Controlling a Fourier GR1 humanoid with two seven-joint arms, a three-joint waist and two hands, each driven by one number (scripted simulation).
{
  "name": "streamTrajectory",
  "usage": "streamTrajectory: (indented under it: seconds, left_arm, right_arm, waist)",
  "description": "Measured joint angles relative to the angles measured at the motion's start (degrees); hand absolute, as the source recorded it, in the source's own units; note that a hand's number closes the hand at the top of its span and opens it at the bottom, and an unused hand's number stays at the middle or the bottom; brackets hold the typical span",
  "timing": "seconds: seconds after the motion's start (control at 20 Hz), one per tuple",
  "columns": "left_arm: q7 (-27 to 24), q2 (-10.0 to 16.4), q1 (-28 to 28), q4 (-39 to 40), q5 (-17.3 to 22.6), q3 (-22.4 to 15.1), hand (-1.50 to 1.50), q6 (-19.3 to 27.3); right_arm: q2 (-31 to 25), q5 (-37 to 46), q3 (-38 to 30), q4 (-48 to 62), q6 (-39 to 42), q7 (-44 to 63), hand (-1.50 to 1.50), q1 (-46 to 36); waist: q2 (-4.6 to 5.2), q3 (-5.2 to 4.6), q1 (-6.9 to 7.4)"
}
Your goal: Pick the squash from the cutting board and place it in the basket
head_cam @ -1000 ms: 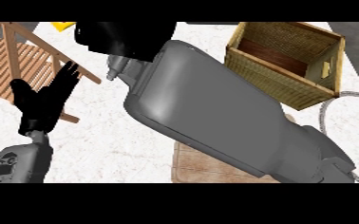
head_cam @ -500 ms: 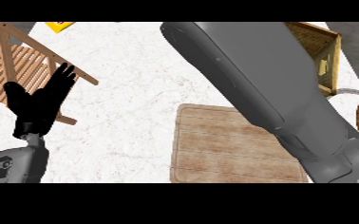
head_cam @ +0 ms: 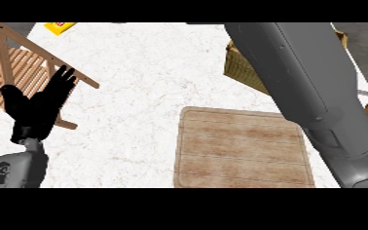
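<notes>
White counter (head_cam: 144, 78) with cutting board (head_cam: 241, 148) newly uncovered and bare as the right forearm (head_cam: 302, 78) swings over the basket (head_cam: 241, 70), right hand unseen, squash presumably carried; left hand (head_cam: 39, 107) rests open.

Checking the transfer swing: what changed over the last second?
The right forearm swung from the view's centre to its right, uncovering the cutting board and now hiding most of the basket. Left hand stayed open at the left edge.
</notes>
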Motion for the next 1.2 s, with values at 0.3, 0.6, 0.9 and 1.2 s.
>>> streamTrajectory:
  seconds: [0.3,0.6,0.9,1.2]
  left_arm:
    - [0.40,0.03,0.01,-0.30,0.42,0.13,0.00,-0.62]
    - [0.96,-0.25,-0.06,-1.09,0.30,0.06,0.00,-0.31]
    - [0.77,-0.37,-0.96,-0.18,0.16,0.00,0.00,-0.50]
    - [-0.44,-0.67,-1.25,0.65,0.09,0.09,0.00,-0.60]
  right_arm:
    - [-2.32,-0.99,-3.40,-4.97,-0.92,-3.56,1.50,7.85]
    - [-2.84,2.88,-6.32,-4.59,-5.87,-3.71,-1.50,13.36]
    - [-2.94,2.48,-9.77,-3.76,-8.43,-6.21,-1.50,16.62]
    - [-3.39,0.06,-12.42,-4.09,-10.81,-10.82,-1.50,16.36]
  waist:
    - [0.08,-0.04,0.07]
    - [0.23,-0.12,0.21]
    - [0.28,-0.13,0.37]
    - [0.29,-0.14,0.43]
